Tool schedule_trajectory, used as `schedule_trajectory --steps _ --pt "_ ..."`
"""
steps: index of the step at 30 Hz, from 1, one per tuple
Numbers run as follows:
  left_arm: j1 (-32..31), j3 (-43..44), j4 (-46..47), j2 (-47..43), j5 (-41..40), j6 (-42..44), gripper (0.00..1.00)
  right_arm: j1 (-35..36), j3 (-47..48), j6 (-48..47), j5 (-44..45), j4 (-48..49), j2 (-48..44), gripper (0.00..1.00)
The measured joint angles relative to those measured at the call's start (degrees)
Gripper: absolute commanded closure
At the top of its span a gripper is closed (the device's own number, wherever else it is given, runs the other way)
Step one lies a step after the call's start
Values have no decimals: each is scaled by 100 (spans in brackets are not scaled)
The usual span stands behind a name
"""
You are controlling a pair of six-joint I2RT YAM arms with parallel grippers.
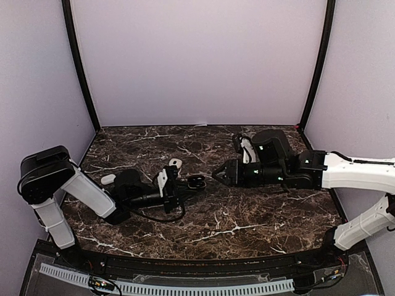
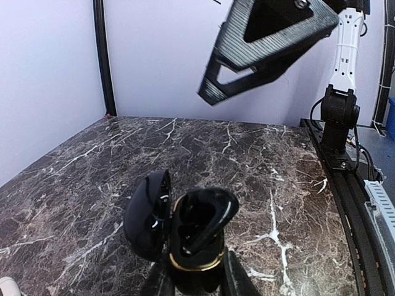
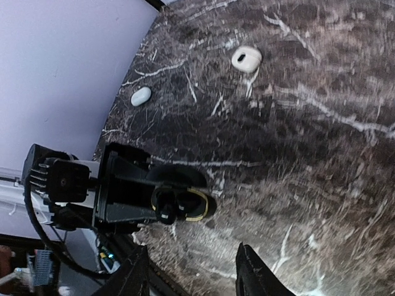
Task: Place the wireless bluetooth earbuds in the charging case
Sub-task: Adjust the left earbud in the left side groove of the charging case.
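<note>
While two white rounded objects (image 3: 247, 58) lie loose on the dark marble surface (image 1: 247, 228), left jaws clench the open black gold-rimmed charging case (image 2: 196, 237); right jaws hang released (empty) nearby, so reaching for the case, delicately, seems next.

Top view looks down over the near edge of the bench (image 1: 247, 228); both close wrist views share the charging case (image 2: 196, 237).
</note>
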Motion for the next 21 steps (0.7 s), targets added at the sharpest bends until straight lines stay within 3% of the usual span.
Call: schedule_trajectory --steps 10,21 --pt "0 129 254 439 -70 208 87 2 -323 1792 -706 358 98 52" --pt "-2 186 417 623 -125 232 87 2 -264 2446 -870 824 852 57"
